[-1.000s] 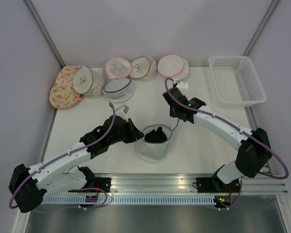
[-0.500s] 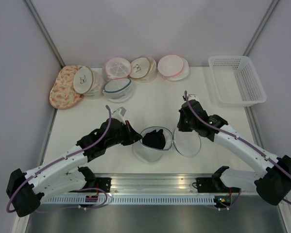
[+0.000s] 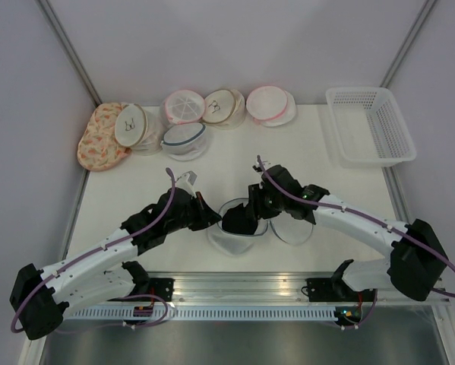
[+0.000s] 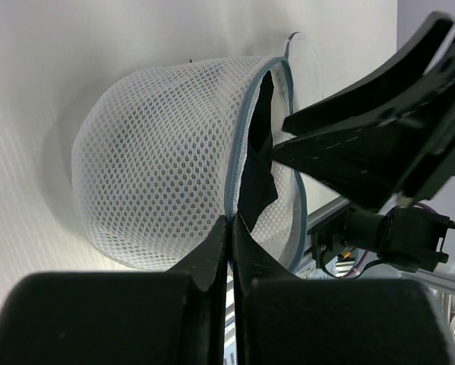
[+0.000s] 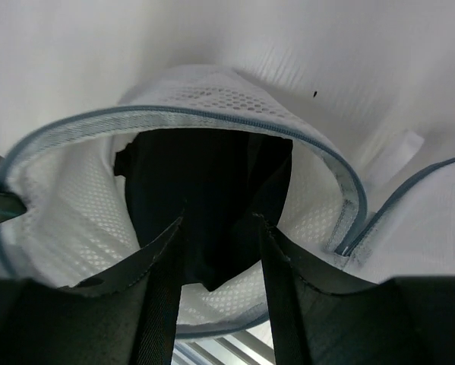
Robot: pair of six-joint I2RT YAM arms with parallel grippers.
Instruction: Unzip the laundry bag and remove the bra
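The laundry bag (image 3: pixel 229 237) stands unzipped at the table's near middle, with its lid flap (image 3: pixel 294 226) lying open to the right. The black bra (image 3: pixel 238 218) sits bunched in the mouth. My left gripper (image 3: pixel 210 216) is shut on the grey-blue zipper rim (image 4: pixel 232 199) at the bag's left side. My right gripper (image 3: pixel 251 210) hovers at the mouth from the right. In the right wrist view the right gripper (image 5: pixel 220 226) is open, its fingers straddling the bra (image 5: pixel 212 175) inside the rim (image 5: pixel 174 114), not closed on it.
Along the back stand pink-rimmed mesh bags (image 3: pixel 184 106) (image 3: pixel 271 105), beige-rimmed ones (image 3: pixel 221 106) (image 3: pixel 132 125), another grey-blue-rimmed bag (image 3: pixel 185 139) and a floral pouch (image 3: pixel 99 137). A white basket (image 3: pixel 371 125) sits at the back right. A metal rail (image 3: pixel 242 293) runs along the near edge.
My right gripper swung the lid flap open to the right, let go, moved left over the bag's mouth and opened. The left gripper kept its pinch on the rim.
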